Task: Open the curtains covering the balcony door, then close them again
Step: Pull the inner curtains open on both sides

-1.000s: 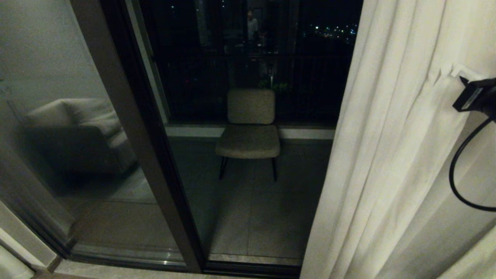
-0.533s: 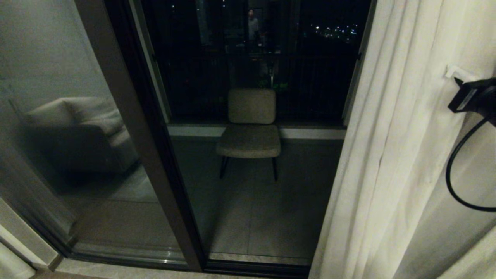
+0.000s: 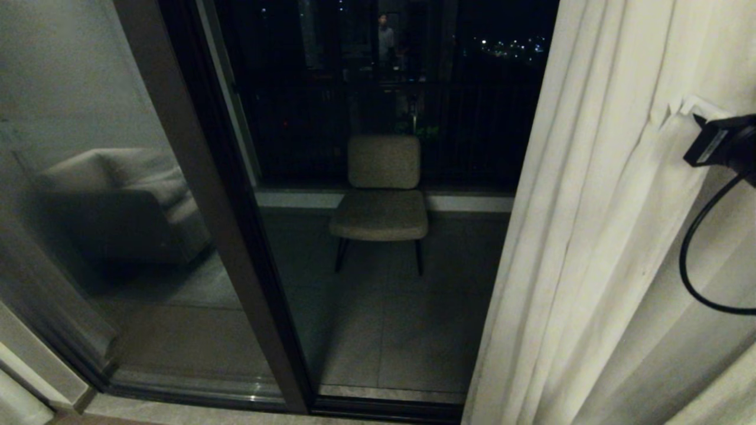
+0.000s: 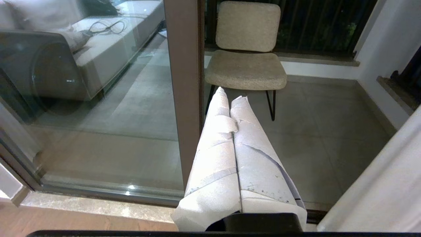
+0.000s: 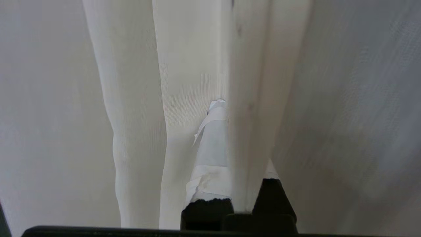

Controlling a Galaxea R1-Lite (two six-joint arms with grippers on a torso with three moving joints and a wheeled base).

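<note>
The balcony door (image 3: 207, 195) has a dark frame and stands uncovered across the left and middle of the head view. One cream pleated panel of the curtains (image 3: 590, 236) hangs bunched at the right. My right gripper (image 3: 691, 111), its fingers wrapped in white tape, is shut on a fold of that panel at mid-height. In the right wrist view the fold (image 5: 243, 138) runs between the two fingers (image 5: 213, 144). My left gripper (image 4: 232, 95) hangs low in front of the door frame (image 4: 184, 82), shut and empty. It is outside the head view.
A beige chair (image 3: 381, 195) stands on the balcony behind the glass. The left pane reflects a sofa (image 3: 118, 200), and a person's reflection (image 3: 384, 38) shows at the top. A black cable (image 3: 703, 260) loops below my right wrist. The door track (image 3: 195, 392) runs along the floor.
The curtain's free edge swung a little to the right, then came back left to about where it was. My right gripper keeps its hold in nearly the same spot.
</note>
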